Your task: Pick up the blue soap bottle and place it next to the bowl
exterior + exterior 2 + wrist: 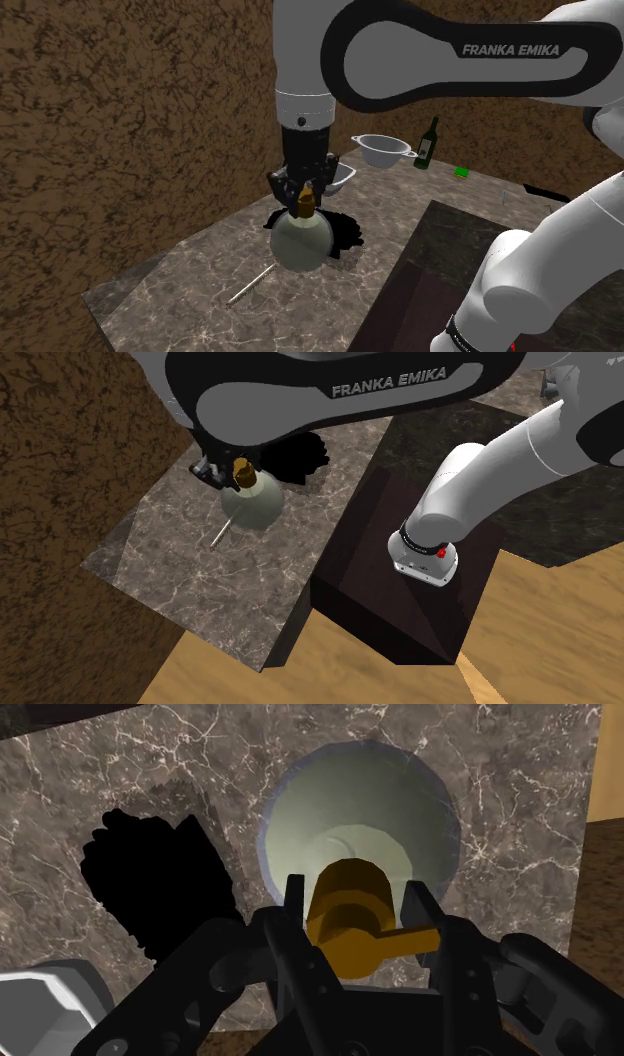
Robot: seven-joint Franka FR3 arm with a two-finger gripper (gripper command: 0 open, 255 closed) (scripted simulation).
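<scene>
**Jaws narrow on the pump cap: grasp made, bottle lifted**

Jaws: drawn in close, one on each flank of the golden pump cap (pixel 345 909). From the wrist view I judge them clasping it, though contact on the spout side is hard to confirm.

1. Counter (pixel 200 290): dark veined marble that carries every loose item below except the soap bottle.
2. Arm (pixel 450 50): white, hanging straight down over the middle of the counter.
3. Stand (pixel 400 582): dark box set against the counter's edge.
4. Soap bottle (pixel 303 245): round body, pale grey-green rather than blue, with a faint blue rim seen from the wrist. It is upright directly under the gripper (pixel 303 192) and is held up above the counter.
5. Near bowl (pixel 345 178): white, just behind the gripper in the shoulder view.
6. Far bowl (pixel 385 150): white, with handles, farther back. I cannot tell which bowl is meant.
7. Wine bottle (pixel 428 145): green, upright, beside the far bowl.
8. Thin rod (pixel 250 285): lying flat, near the soap bottle on the shoulder view's lower-left side.
9. Green block (pixel 461 172): small, at the far edge.

Step in hand, by my reading: holding the lifted bottle. The next move calls for a slow, steady carry towards the bowl, since a heavy round body hangs from a small cap and may swing or slip. Then comes a set-down beside the bowl, not inside it.
</scene>
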